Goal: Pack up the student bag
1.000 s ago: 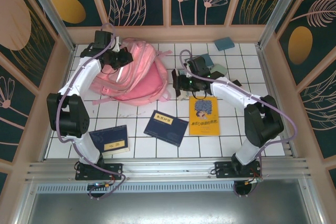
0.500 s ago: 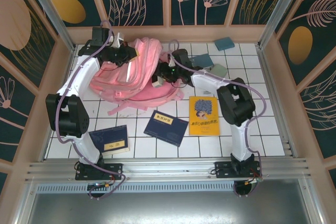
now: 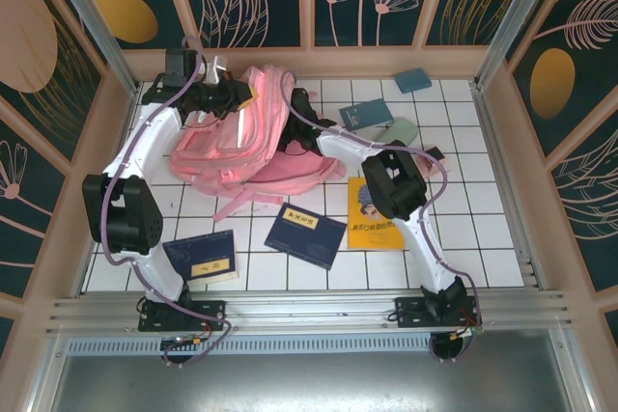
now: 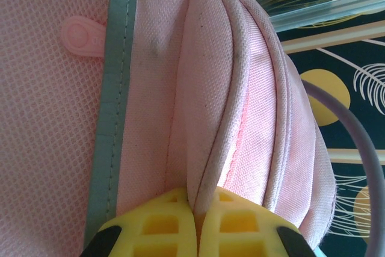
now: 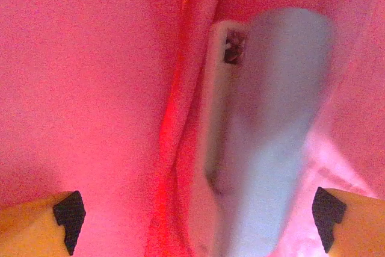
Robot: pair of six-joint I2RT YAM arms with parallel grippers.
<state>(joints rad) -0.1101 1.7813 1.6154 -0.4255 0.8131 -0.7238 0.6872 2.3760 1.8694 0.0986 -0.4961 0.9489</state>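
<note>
Since the earlier frames the right arm has swung over the yellow book (image 3: pixel 375 214) and reached into the student bag (image 3: pixel 241 142), whose far rim now stands higher. The bag lies on the tiled table (image 3: pixel 463 238), mouth facing right. The yellow book sits near the bag's near-right corner, and a dark blue book (image 3: pixel 305 234) lies just beside its near edge. The left gripper (image 4: pixel 197 209) pinches the bag's piped rim with its pads pressed together. Inside the bag, the right gripper (image 5: pixel 197 209) is spread wide, a pale grey-blue object (image 5: pixel 264 124) ahead of it.
</note>
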